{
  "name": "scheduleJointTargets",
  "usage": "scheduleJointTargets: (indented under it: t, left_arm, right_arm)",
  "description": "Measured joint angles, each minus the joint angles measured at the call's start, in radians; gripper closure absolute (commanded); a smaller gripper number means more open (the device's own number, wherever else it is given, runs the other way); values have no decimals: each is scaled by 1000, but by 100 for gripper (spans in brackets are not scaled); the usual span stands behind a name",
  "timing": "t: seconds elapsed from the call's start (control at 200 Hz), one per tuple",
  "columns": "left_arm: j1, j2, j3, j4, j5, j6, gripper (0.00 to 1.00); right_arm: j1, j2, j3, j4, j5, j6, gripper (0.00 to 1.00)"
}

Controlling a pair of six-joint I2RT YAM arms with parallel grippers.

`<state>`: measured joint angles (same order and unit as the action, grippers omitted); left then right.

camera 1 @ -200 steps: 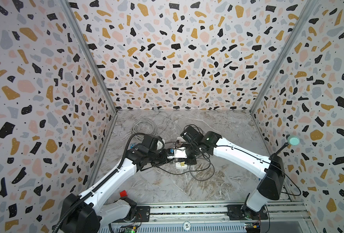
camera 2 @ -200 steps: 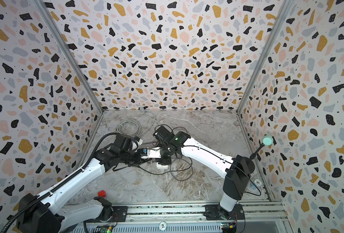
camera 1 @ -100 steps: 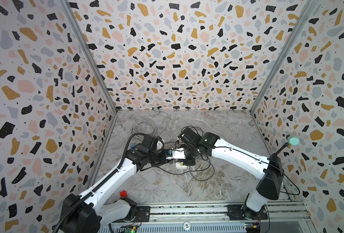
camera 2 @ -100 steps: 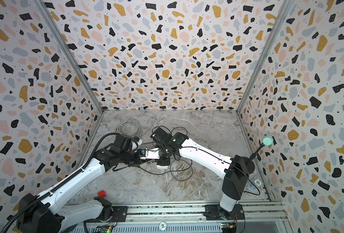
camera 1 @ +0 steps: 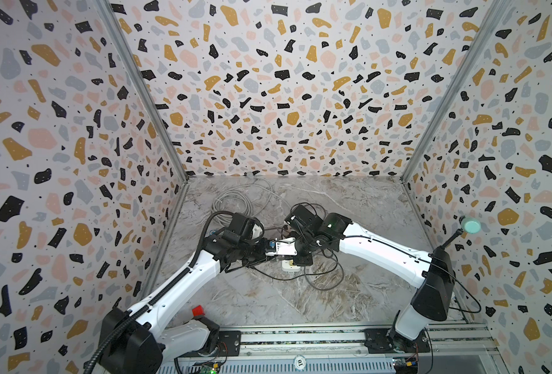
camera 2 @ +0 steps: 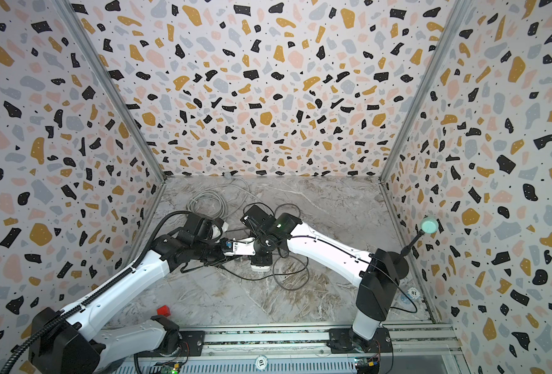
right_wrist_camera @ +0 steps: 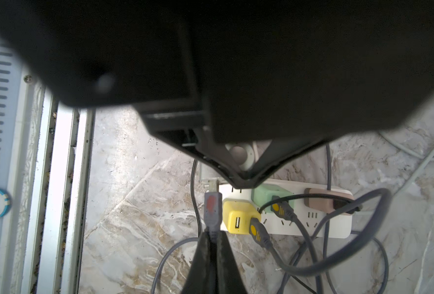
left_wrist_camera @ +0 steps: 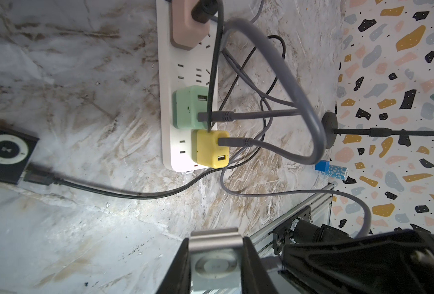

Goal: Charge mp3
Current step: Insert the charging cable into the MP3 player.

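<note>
At left-centre the silver mp3 (left_wrist_camera: 214, 264) is gripped by its sides in the left gripper (left_wrist_camera: 216, 244). The fingers are closed on it and it is held above the table (left_wrist_camera: 83, 229). A black mp3 (left_wrist_camera: 7, 152) is seen lying flat on the table, with a black cable (left_wrist_camera: 109, 189) plugged in.

A grey plug (right_wrist_camera: 212, 208) is pinched at its rear by the right gripper (right_wrist_camera: 213, 235), fingers closed. Its metal tip is pointed at the left gripper, just beside a silver edge. Whether it is seated cannot be told.

The strip (right_wrist_camera: 312, 229) lies below both grippers. A yellow adapter (right_wrist_camera: 236, 216), a green adapter (right_wrist_camera: 264, 193) and a pink adapter (right_wrist_camera: 318, 201) are plugged into it.

A stand (camera 1: 470, 225) is noted at far right.
</note>
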<state>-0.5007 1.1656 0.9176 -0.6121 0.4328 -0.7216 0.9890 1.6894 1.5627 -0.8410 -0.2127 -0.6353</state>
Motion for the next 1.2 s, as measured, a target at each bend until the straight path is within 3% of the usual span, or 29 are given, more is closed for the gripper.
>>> scheduleJointTargets:
  t: [1.201]
  left_arm:
    - [12,26,51,-39,-80,-5,100]
  right_arm:
    - [4,3,-23,117,9,103,100]
